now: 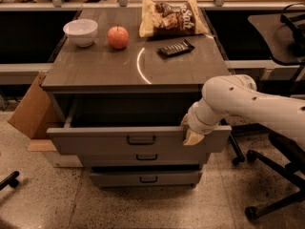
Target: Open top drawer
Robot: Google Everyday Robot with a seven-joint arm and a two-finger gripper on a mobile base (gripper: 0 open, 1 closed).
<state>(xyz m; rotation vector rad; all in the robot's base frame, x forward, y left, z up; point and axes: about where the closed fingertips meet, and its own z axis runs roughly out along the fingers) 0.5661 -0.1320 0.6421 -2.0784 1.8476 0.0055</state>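
The top drawer [95,140] is the widest grey drawer of the cabinet and stands pulled well out, its dark inside showing. A small dark pull [141,140] sits at the centre of its front. My gripper [192,131] is at the right part of the drawer's front, hooked over its upper edge, at the end of my white arm [238,104] that comes in from the right. Two narrower grey drawers [146,157] below are pushed in.
On the cabinet top [95,68] lie a white bowl [81,31], a red apple [117,36], a chip bag [172,17] and a dark bar [175,47]. A cardboard box [29,106] leans at the left. Office chair legs [271,185] stand at the right.
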